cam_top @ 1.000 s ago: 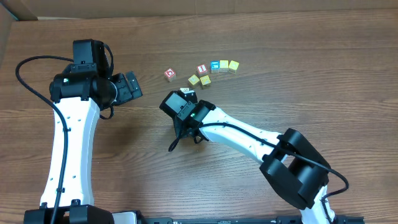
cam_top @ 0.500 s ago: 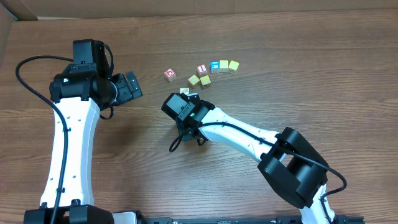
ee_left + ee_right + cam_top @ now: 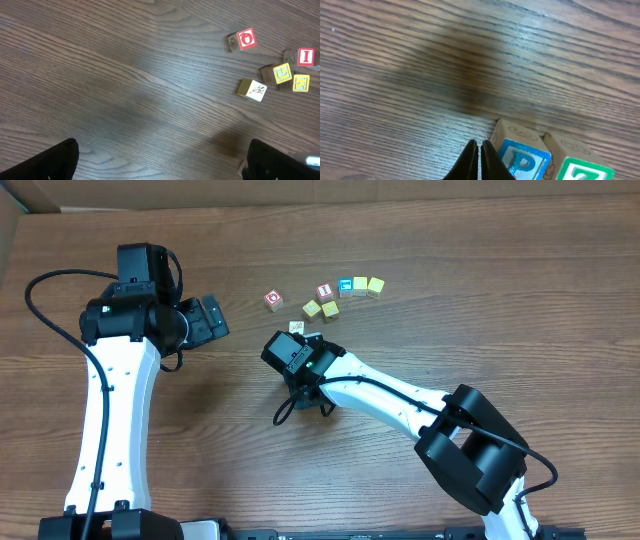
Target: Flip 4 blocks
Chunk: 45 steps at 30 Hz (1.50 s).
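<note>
P block [image 3: 522, 160] blue, Z block [image 3: 582, 172] green; R fingers [image 3: 465, 167] together, L fingers [image 3: 47, 162] spread.

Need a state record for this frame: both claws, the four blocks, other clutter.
left claw: open, empty, over bare table
right claw: shut, nothing between its fingers
P block: blue letter, side by side with Z block
O block: red face up, apart from the cluster
whitish block: on its own, below the cluster in the left wrist view
other: yellow blocks, red 1 block
</note>
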Motion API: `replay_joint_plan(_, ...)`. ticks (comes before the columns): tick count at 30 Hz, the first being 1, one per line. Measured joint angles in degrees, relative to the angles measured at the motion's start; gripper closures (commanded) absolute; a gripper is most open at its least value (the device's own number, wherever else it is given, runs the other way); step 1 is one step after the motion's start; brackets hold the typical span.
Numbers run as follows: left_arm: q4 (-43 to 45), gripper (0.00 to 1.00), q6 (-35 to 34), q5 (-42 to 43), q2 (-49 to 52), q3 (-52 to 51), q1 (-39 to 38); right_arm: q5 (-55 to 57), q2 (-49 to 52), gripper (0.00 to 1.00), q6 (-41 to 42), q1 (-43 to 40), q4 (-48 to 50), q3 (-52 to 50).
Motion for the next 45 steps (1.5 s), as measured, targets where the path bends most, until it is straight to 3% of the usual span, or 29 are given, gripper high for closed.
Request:
replay_joint_plan(11,0.00,0.00,0.00,0.00,0.00,0.00,0.00,0.00,0.00,0.90,-0.04,-0.02,-0.57,0.00)
replay_joint_plan(21,0.00,0.00,0.00,0.00,0.00,0.00,0.00,2.01,0.00,0.92,-0.07,-1.27,5.79,0.00)
replay_joint_plan(45,0.00,0.00,0.00,0.00,0.00,0.00,0.00,1.40,0.00,0.90,-0.04,-4.55,-0.37,0.00)
